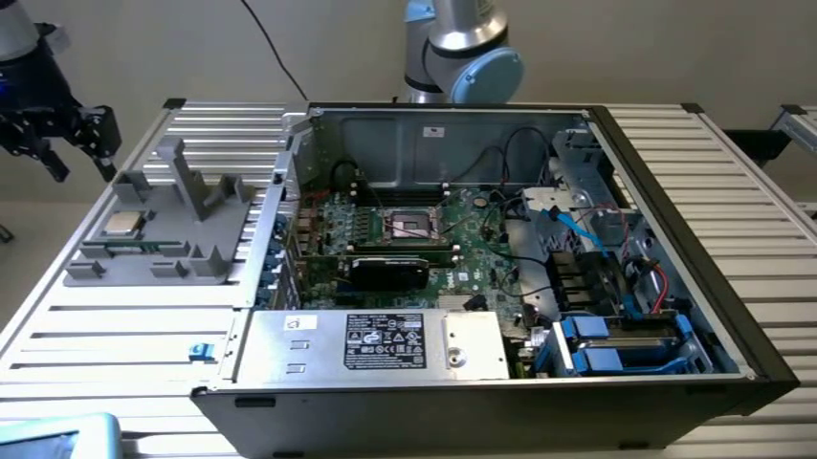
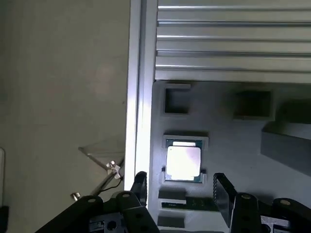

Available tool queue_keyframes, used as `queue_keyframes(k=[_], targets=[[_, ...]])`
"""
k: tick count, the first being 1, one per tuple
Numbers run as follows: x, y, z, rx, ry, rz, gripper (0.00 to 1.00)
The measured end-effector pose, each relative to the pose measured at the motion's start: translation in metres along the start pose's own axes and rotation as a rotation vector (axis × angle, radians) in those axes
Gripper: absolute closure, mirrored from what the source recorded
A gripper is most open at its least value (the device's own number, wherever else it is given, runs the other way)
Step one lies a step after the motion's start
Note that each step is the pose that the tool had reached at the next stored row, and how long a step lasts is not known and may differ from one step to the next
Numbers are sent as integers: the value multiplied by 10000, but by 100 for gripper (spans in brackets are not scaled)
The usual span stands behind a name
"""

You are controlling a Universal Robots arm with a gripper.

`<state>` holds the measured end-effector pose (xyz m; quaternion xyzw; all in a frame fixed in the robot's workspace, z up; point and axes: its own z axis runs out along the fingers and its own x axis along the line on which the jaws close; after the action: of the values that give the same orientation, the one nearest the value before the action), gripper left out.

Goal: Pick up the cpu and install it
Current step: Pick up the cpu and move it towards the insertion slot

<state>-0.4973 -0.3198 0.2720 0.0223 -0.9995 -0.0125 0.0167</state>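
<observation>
The cpu [image 1: 124, 224] lies flat, shiny face up, in a shallow pocket of the grey fixture [image 1: 166, 244], which stands on the slatted surface [image 1: 128, 335] just beside the open computer case [image 1: 715, 287], on the exterior view's left of it. The black socket [image 1: 411, 224] on the board inside the case is well apart from the chip. In the wrist view the cpu [image 2: 183, 162] sits between the lines of the two fingers, with low grey ridges of the fixture [image 2: 233, 145] close around its edges. The end effector [image 2: 181, 191] is spread wide and holds nothing. It hangs above the fixture, clear of the chip. The main risk, as I judge it, is a descent slightly off centre. A finger could land on a ridge or on the chip's top, tip it in its pocket or skid it out. Such a thin part also offers little edge to grip, so it may slip. The arm [image 1: 460, 57] reaches in from the exterior view's top left, and the end effector [image 1: 80, 170] points down past the fixture's far corner.
</observation>
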Motion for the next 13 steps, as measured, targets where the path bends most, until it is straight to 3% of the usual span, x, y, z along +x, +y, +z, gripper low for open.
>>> queue_keyframes(k=[13], targets=[[-29, -7, 237, 30, 1, -25, 34]])
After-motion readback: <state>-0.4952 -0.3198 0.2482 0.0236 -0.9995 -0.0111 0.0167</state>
